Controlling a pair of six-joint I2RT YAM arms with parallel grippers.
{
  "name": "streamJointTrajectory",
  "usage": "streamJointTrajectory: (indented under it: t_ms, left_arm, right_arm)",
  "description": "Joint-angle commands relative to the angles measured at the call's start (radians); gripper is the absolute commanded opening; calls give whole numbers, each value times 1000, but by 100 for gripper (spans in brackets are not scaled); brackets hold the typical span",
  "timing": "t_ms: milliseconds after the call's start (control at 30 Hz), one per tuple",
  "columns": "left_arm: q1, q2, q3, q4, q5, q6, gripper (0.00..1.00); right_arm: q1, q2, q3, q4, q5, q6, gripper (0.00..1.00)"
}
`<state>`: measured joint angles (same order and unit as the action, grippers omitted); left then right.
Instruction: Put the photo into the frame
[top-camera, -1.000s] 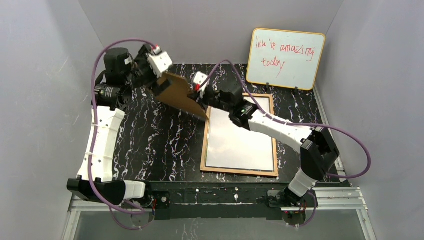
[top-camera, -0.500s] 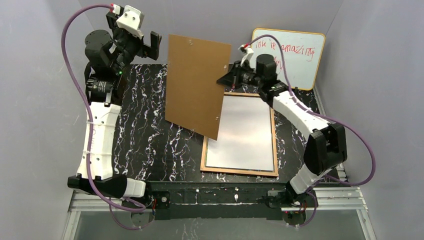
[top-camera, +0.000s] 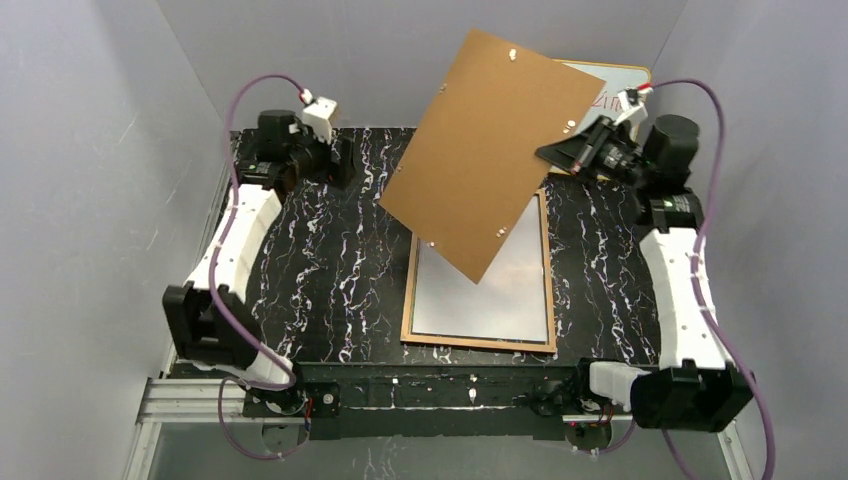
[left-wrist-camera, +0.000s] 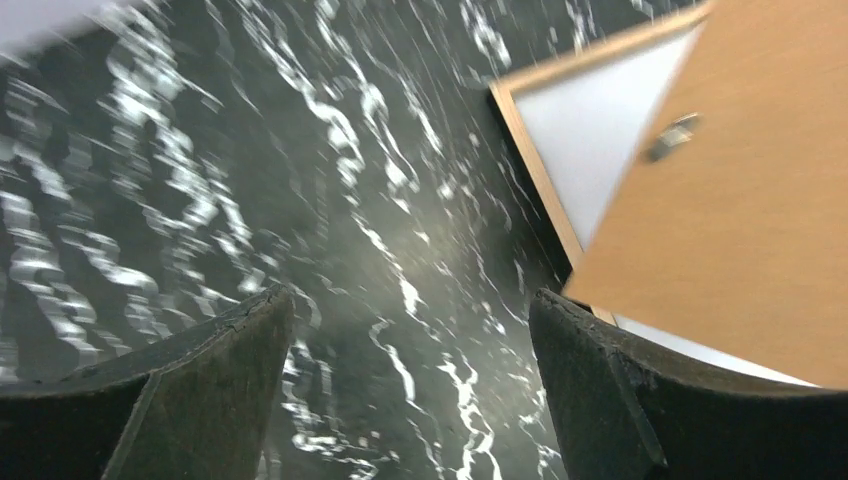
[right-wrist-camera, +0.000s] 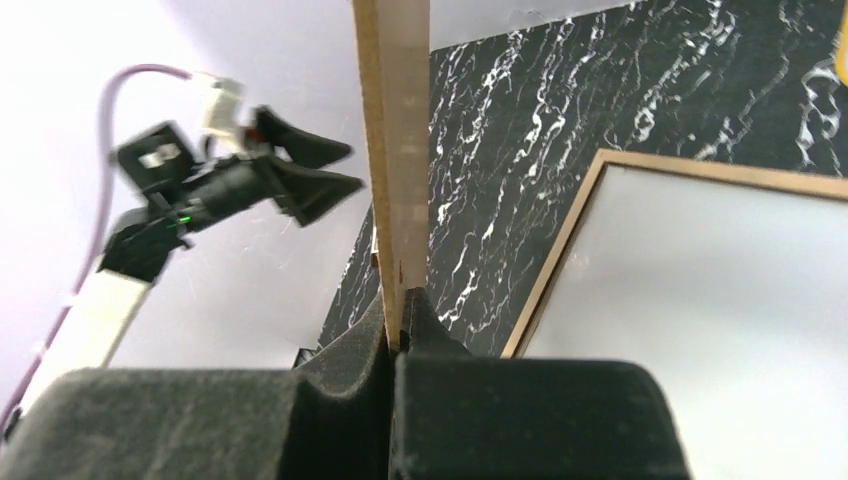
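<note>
The right gripper clamps an edge of the stiff brown hardboard panel, tilted above the tan wooden rectangular frame near the black marbled table's middle. The white sheet inside, seemingly the photo face-down, looks thin, limp, slippery: pinch a corner. The left gripper gapes, far-left corner.

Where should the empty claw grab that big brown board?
Probably its bare left edge, coming from the left: the brown board is thin and hangs tilted in the air, and the right claw pinches its right edge.
</note>
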<state>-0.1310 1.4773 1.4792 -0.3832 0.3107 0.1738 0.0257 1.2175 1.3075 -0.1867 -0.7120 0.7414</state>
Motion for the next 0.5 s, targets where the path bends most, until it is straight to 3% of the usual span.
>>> streamJointTrajectory:
  t_ms: [0, 133, 367, 467]
  left_arm:
    - [-16, 82, -72, -31, 171, -86, 84]
    - [-82, 181, -119, -14, 207, -119, 80]
    - [-214, 306, -182, 57, 211, -198, 79]
    - [-238, 335, -192, 96, 196, -226, 66]
  right_arm:
    - [-101, -114, -4, -223, -118, -22, 1]
    - [-127, -189, 30, -438, -6, -119, 1]
    - [-127, -212, 114, -613, 47, -178, 1]
    - [-127, -196, 135, -659, 29, -199, 1]
